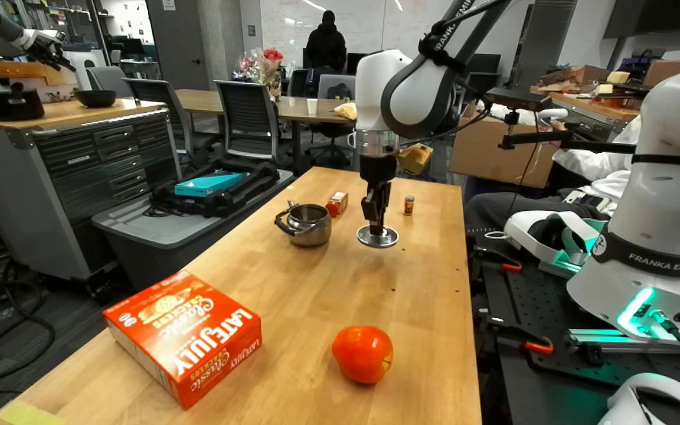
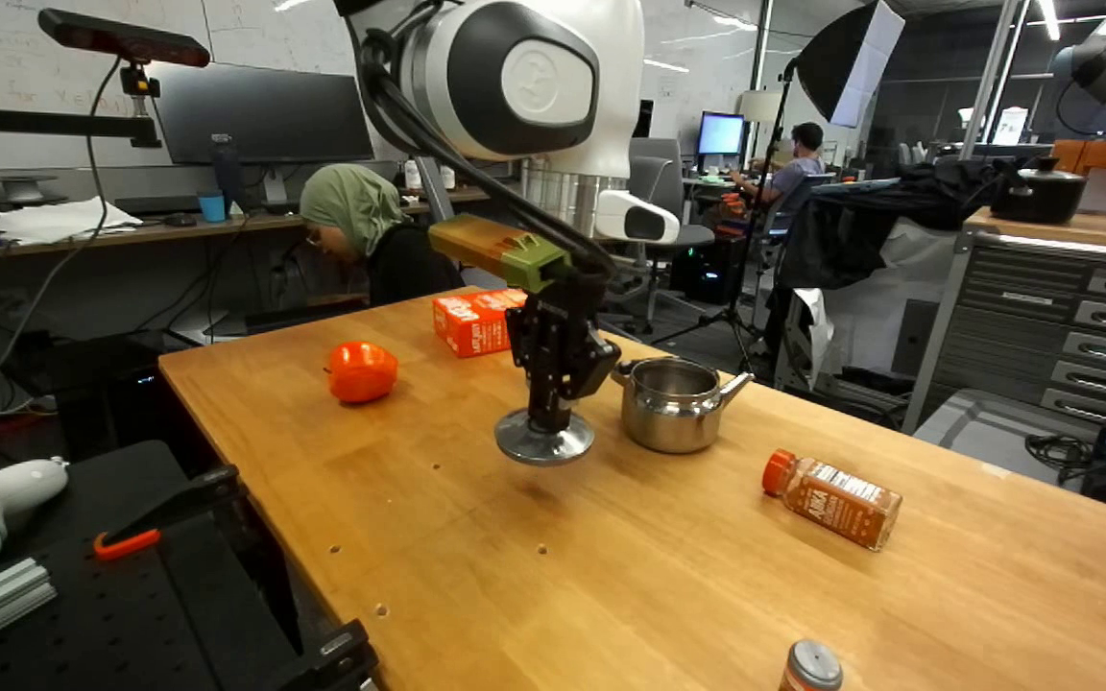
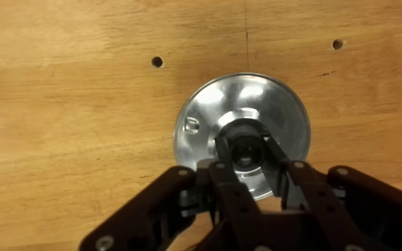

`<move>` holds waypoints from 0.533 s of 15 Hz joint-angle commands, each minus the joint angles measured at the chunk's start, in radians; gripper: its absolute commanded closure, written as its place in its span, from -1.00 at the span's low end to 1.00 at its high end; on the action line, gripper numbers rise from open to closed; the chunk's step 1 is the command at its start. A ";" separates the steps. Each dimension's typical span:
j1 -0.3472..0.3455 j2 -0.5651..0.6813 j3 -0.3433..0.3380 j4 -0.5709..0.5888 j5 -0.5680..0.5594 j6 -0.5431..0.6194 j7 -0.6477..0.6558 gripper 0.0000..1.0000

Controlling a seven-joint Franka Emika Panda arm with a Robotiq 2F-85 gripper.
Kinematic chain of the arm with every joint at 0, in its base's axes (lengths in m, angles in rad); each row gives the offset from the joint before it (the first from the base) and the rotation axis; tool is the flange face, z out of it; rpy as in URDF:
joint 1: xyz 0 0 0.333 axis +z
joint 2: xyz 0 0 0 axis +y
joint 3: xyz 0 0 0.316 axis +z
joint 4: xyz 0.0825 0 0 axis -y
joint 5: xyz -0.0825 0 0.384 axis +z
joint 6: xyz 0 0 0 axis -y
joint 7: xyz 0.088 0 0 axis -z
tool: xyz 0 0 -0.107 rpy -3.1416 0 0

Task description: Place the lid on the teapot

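Silvery metal nearest: the lid (image 2: 545, 445) is hanging roughly level beneath the gripper (image 3: 244, 143). Jaws are standing close together, one on each side of the dark knob (image 3: 247, 152), which is filling the gap; I am reading this as a held grip. Faint shadow is showing on the counter (image 2: 668, 566) below, so the lid seems to be hanging clear of the wood, low over it.

Next out: the teapot (image 2: 674, 417), standing upright, near the lid but not touching, its mouth facing up uncovered. Key relation: the pot is sitting almost straight across the counter from the lid, toward the long edge opposite the arm base (image 1: 617, 283). Its spout (image 2: 737, 386) is pointing out that same way. Lid is appearing lower than the pot's rim, so I am judging a lift first, then the crossing, then lowering; going sideways at this height would be risking the pot's wall.

Farther: a spice bottle (image 2: 831, 501) is lying on its side toward one short edge. Farthest: a cracker box (image 1: 183, 333) is resting near the corner where the opposite long edge is meeting the other end.
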 commanded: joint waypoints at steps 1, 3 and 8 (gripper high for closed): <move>0.007 -0.072 0.003 0.014 0.019 -0.078 -0.007 0.86; 0.010 -0.093 0.001 0.030 0.018 -0.109 0.000 0.86; 0.014 -0.126 -0.001 0.094 0.020 -0.185 0.020 0.86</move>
